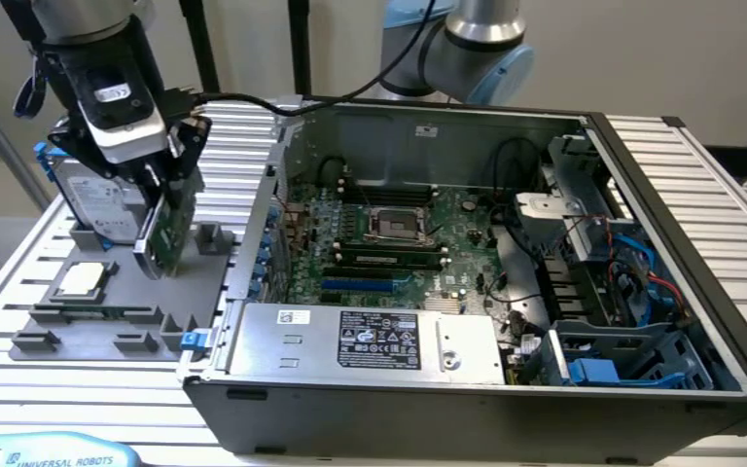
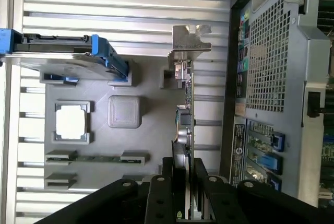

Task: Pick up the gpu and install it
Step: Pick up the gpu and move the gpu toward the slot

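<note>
1. A ribbed metal table (image 1: 692, 185) carries everything.
2. An open computer case (image 1: 478, 413) lies on its side on the table, its motherboard (image 1: 400, 243) facing up and a power supply (image 1: 373, 341) along the near wall.
3. A grey holder tray (image 1: 88, 336) sits on the table, just beside the case at the exterior view's left.
4. A silver hard drive (image 1: 94, 204) with blue rails stands at the tray's far end.
5. The gpu (image 1: 166, 233) hangs on edge, slightly tilted, over the tray and outside the case, its silver bracket (image 2: 189, 38) pointing away from the wrist.
6. A small square CPU (image 1: 82, 279) rests in a tray pocket.
7. The fingers (image 2: 168, 187) pinch the gpu's two faces.
</note>
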Controlling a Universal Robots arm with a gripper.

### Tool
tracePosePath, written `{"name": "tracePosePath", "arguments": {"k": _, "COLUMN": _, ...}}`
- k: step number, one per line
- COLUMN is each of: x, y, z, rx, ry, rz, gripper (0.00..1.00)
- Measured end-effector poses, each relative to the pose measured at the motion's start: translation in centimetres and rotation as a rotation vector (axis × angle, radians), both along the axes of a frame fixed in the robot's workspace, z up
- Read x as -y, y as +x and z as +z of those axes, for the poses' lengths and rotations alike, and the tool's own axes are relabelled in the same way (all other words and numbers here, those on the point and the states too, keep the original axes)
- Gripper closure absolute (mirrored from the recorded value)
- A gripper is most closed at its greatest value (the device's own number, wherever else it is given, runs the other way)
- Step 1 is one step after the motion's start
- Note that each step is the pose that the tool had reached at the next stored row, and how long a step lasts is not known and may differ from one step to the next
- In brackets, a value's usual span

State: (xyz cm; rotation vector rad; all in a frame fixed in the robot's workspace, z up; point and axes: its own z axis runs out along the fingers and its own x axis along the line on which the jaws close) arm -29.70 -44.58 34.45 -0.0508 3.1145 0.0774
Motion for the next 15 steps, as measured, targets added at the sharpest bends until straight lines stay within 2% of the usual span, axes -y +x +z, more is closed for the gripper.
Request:
{"name": "tracePosePath", "arguments": {"k": 5, "x": 0.00, "y": 0.7, "z": 2.28, "rx": -0.0020, "ry": 0.0001, "rz": -0.005, "gripper": 0.73}}
{"name": "tracePosePath", "arguments": {"k": 15, "x": -0.04, "y": 2.6, "z": 6.83, "rx": -0.0022, "ry": -0.0019, "rz": -0.012, "gripper": 0.73}}
